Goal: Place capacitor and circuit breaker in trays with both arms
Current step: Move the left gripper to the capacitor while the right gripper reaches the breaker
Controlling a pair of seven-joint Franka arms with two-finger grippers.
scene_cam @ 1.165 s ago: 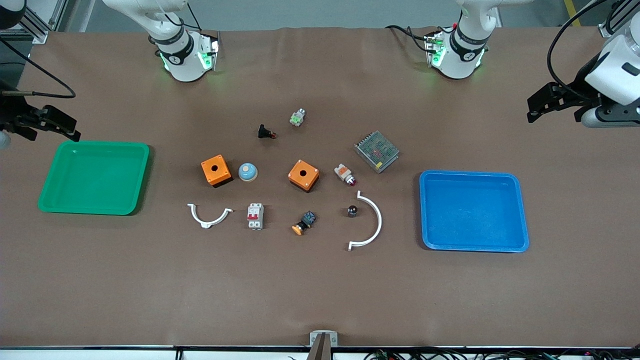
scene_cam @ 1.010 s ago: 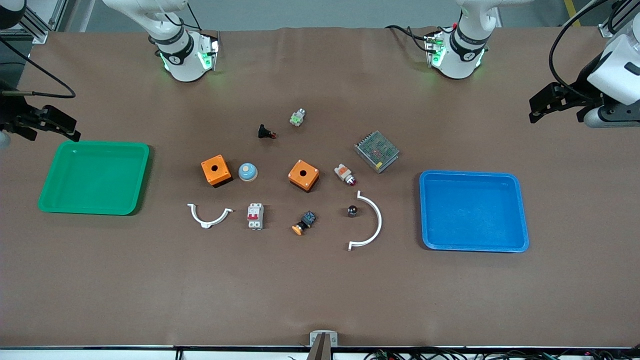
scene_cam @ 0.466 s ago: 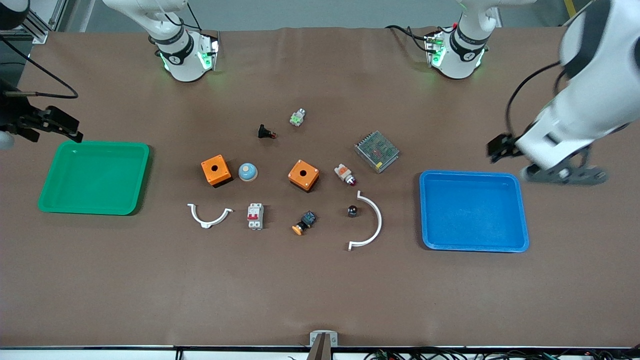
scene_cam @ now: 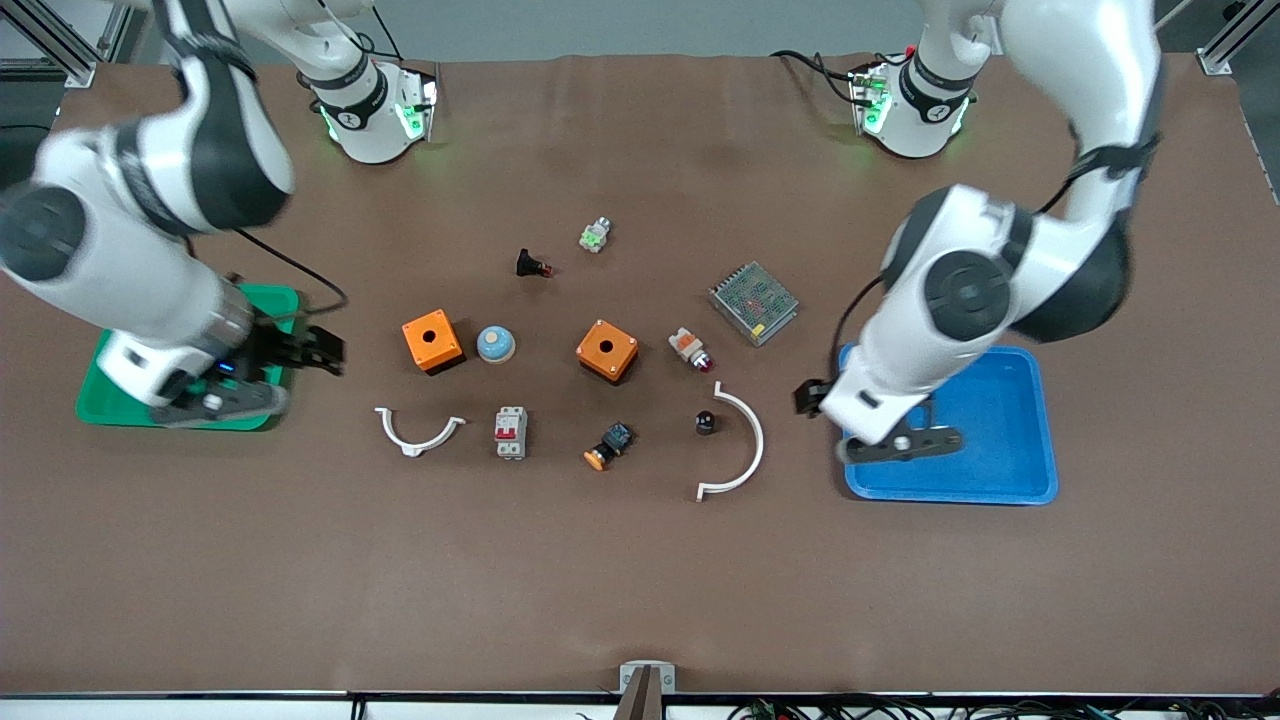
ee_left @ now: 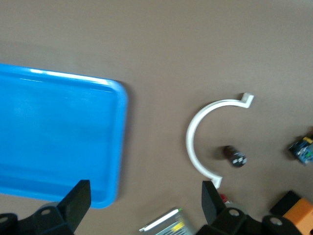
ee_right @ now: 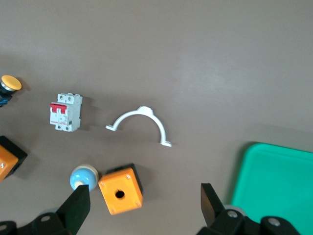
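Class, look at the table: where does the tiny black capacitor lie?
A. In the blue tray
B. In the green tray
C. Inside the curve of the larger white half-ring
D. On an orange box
C: the capacitor sits on the table within the arc of the larger white half-ring, outside both trays.

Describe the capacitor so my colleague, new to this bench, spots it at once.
Start at the blue tray and move toward the table's middle to the large white half-ring. Inside its curve stands the capacitor: a tiny black cylinder with a silvery spot on its end, smaller than the orange-capped button beside it.
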